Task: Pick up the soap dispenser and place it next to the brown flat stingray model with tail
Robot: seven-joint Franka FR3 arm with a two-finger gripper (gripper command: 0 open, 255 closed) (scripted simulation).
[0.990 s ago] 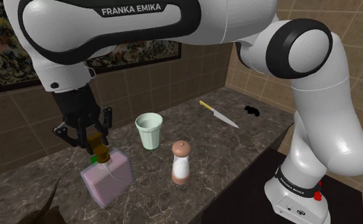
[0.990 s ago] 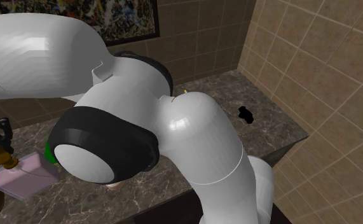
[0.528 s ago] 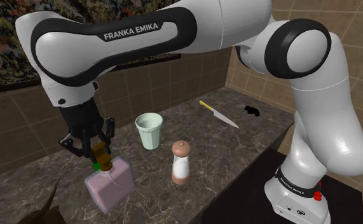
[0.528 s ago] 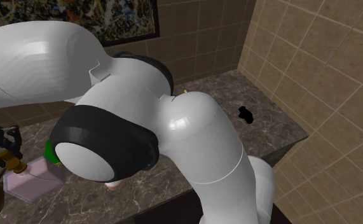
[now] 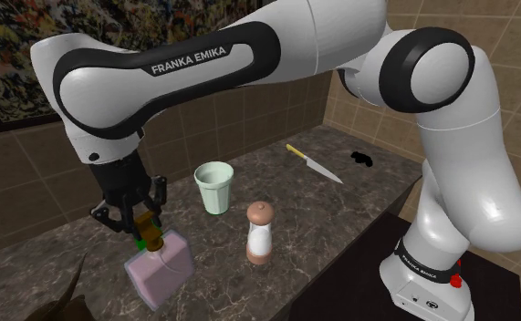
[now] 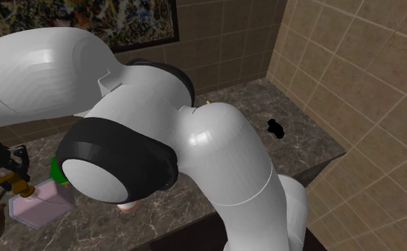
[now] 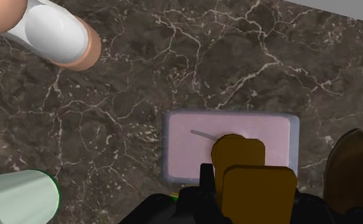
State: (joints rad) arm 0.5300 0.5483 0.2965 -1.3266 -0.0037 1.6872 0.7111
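Observation:
The soap dispenser is a pink, flat-sided bottle with a brown pump head. It hangs tilted above the near left of the dark marble counter. My gripper is shut on its pump head from above. The wrist view looks down on the bottle, with the brown pump clasped in the gripper. In the second exterior view the bottle hangs below the gripper at the far left. The brown stingray model lies just left of the bottle, and its edge shows beside the bottle.
A pale green cup and a white shaker with a tan top stand right of the bottle. A yellow-handled knife and a small black object lie farther along the counter. The tiled wall runs behind.
My gripper has carried the soap dispenser down and a little toward the shoulder view's right, closer to the counter. The other objects have not moved.

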